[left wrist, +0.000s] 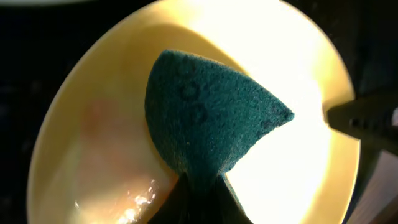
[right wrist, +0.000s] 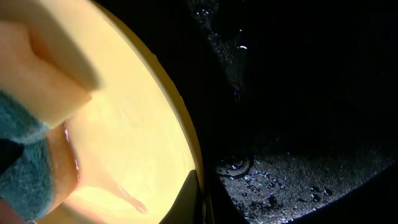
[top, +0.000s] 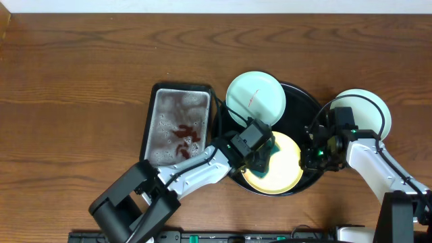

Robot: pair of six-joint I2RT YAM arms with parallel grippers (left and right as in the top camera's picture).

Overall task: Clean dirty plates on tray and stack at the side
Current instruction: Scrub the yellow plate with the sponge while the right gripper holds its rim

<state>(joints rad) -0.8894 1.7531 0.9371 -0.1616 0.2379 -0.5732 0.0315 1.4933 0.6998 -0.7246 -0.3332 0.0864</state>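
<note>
A yellow plate (top: 287,177) lies in the front of the black tray (top: 297,101). My left gripper (top: 260,150) is shut on a green-faced sponge (left wrist: 211,118), which presses on the yellow plate (left wrist: 93,143). My right gripper (top: 312,156) is shut on that plate's right rim (right wrist: 186,143), one finger (right wrist: 189,199) lying over the edge. A mint plate (top: 255,98) with a thin red smear rests on the tray's back left. Another pale plate (top: 364,108) sits on the table, right of the tray.
A rectangular grey metal pan (top: 177,125) with soapy water and red stains stands left of the tray. The tray floor (right wrist: 298,124) is wet with droplets. A thin film of pinkish water lies on the yellow plate (right wrist: 124,199). Bare wooden table surrounds everything.
</note>
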